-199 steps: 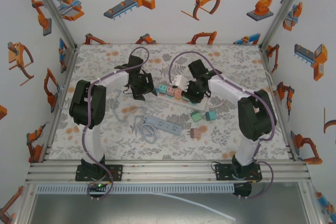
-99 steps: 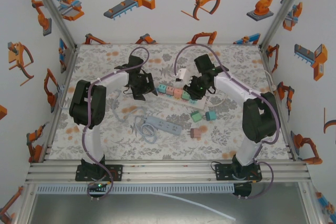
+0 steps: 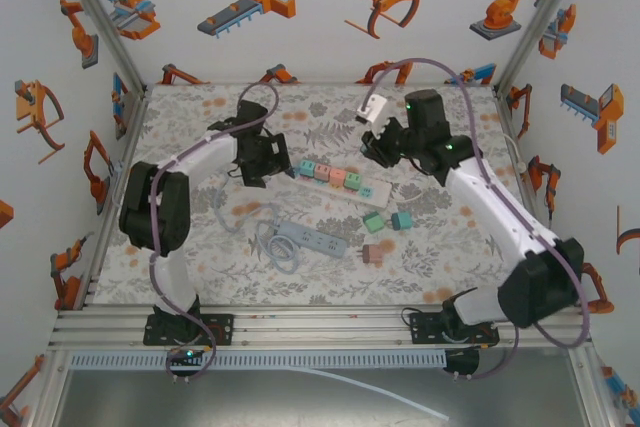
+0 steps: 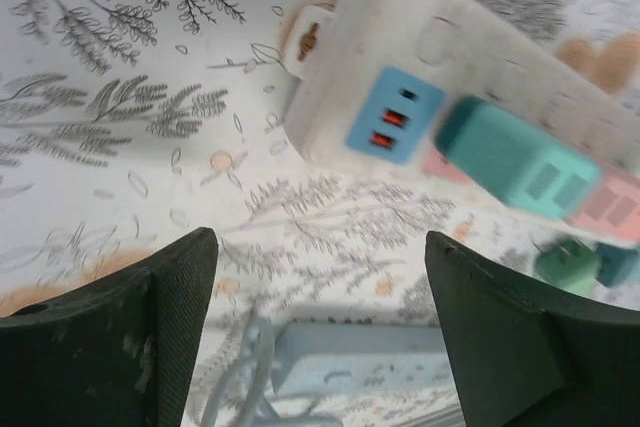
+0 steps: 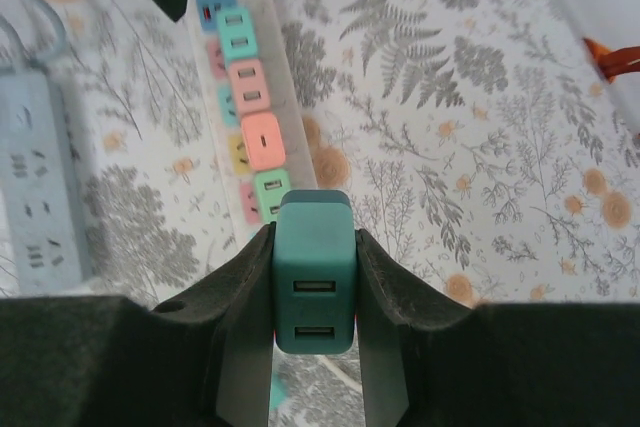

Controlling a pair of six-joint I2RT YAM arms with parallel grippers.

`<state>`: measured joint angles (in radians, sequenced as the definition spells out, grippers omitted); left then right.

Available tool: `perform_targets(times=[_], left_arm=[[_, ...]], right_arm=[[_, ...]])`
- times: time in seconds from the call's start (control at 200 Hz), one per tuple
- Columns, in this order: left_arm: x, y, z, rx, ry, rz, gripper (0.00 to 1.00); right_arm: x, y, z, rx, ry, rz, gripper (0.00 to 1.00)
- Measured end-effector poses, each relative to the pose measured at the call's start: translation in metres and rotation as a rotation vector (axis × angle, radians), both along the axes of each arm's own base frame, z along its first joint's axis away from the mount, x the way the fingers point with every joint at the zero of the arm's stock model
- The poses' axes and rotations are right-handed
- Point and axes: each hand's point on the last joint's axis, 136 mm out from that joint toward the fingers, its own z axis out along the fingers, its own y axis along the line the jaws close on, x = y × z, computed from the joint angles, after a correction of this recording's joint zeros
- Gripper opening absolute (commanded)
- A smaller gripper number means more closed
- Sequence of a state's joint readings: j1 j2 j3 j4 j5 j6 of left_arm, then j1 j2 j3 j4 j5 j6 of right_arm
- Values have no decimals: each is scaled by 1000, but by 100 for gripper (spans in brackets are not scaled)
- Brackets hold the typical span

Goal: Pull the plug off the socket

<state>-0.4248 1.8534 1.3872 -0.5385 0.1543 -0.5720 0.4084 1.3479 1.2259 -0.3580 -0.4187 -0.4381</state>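
Plug (image 5: 313, 272) | clamped in right fingers (image 5: 238, 282) | long axis along them, USB face rearward | left fingers (image 4: 150, 337) apart, empty

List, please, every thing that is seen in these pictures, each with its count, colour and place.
white strip: one, white, middle of the table.
plugs in strip: four, teal, pink, salmon and green, in a row on the white strip.
blue strip: one, pale blue, nearer the arms than the white strip, its cable coiled at its left end.
loose plugs: three, green, teal and brownish pink, lying on the table right of the blue strip.
held plug: one, teal, between the fingers of the right hand, above the table.
table: one, grey flower pattern.
left hand: one, black, open, at the left end of the white strip.
right hand: one, black, shut on the held plug.
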Motion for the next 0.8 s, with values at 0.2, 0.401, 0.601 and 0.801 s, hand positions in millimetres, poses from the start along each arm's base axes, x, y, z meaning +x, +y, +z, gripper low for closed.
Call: perform_targets(times=[0.2, 0.401, 0.601, 0.801], left_arm=[[-21, 1, 124, -118, -307, -110, 82], [-80, 3, 193, -192, -552, -333, 82], [-147, 1, 210, -209, -728, -621, 95], [-214, -17, 197, -173, -854, -990, 97]], right_arm=[[-24, -21, 21, 348, 85, -173, 15], [-44, -30, -21, 613, 353, -333, 14], [-72, -28, -93, 674, 598, -462, 12], [-93, -22, -150, 609, 716, -573, 15]])
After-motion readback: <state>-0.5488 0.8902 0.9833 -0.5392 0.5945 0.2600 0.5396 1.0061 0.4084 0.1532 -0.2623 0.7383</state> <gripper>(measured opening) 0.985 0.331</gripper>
